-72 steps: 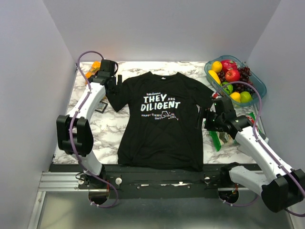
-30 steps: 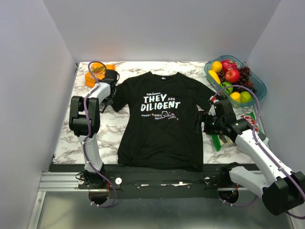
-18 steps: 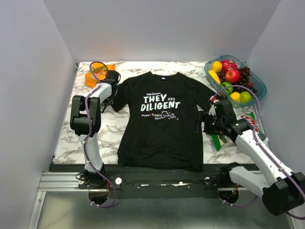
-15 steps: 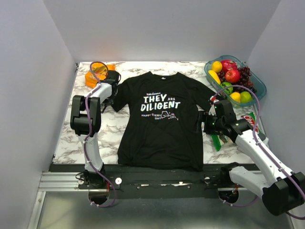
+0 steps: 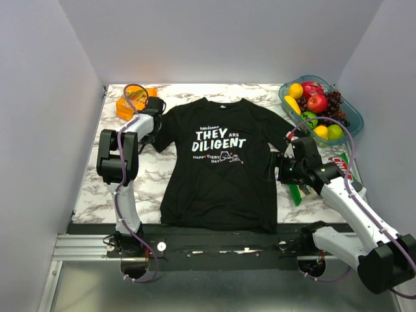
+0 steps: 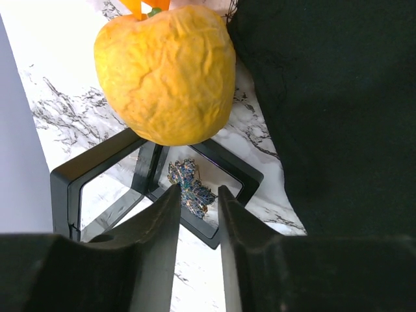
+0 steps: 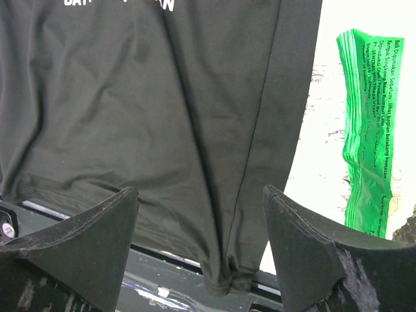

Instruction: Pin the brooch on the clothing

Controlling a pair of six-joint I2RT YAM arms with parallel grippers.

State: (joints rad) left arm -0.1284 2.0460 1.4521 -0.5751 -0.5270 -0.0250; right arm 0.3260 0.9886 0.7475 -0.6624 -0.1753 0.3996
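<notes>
The black T-shirt point(image 5: 221, 162) with white "THEY ARE DILIGENT" print lies flat mid-table; it also shows in the left wrist view point(image 6: 338, 97) and the right wrist view point(image 7: 162, 97). The brooch point(image 6: 190, 188), small, leaf-shaped and gold-brown with a blue sheen, lies in a black frame case point(image 6: 84, 179) beside the shirt's left sleeve. My left gripper point(image 6: 198, 190) points down right over it, jaws a narrow gap apart, the brooch showing between the tips. In the top view the left gripper point(image 5: 149, 138) is mostly hidden by its arm. My right gripper point(image 7: 200, 190) is wide open and empty above the shirt's right lower side point(image 5: 273, 162).
A wrinkled orange fruit-like object point(image 6: 166, 71) sits just beyond the frame case, also at the back left point(image 5: 127, 104). A bowl point(image 5: 351, 120) of fruit stands at the back right. A green packet point(image 7: 370, 117) lies right of the shirt.
The left arm has folded up and its gripper has come down over the frame case beside the sleeve; in the last second it barely moves. The right arm has hardly shifted.
</notes>
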